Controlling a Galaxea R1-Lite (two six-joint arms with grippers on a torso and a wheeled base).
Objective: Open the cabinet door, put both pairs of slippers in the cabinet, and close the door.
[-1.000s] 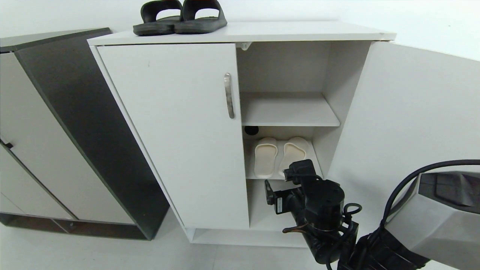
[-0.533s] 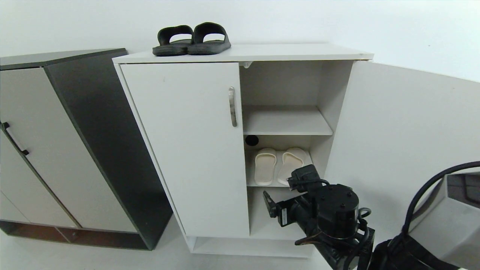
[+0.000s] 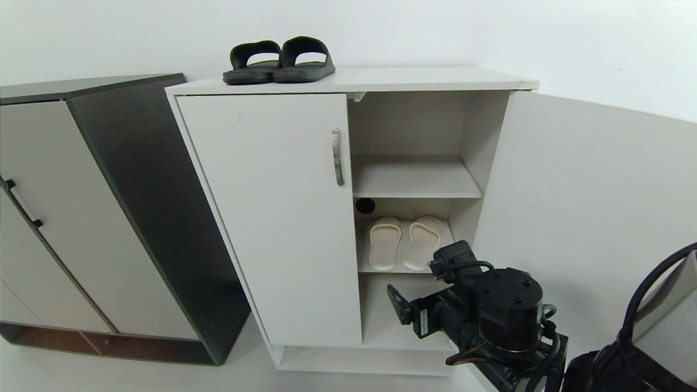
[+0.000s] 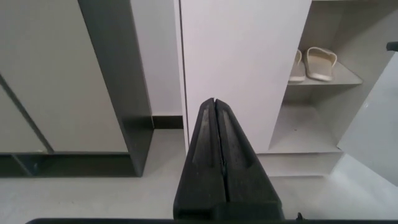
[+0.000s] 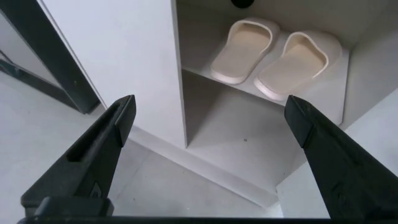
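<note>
The right gripper [image 5: 209, 107] holds its jaws wide apart (empty) before the cream foam slippers [image 5: 273, 53] on the white wooden cabinet's [image 3: 261, 218] middle shelf. The left gripper [image 4: 214, 106] has its jaws pressed together, empty. The black rubber slippers [image 3: 279, 61] sit near the cabinet top's left edge.

No text, number or sign could be read on any surface. A small white sticker [image 3: 421, 326] stood on the black housing just behind the right pincer [image 5: 209, 106], but its print was too small to make out.
</note>
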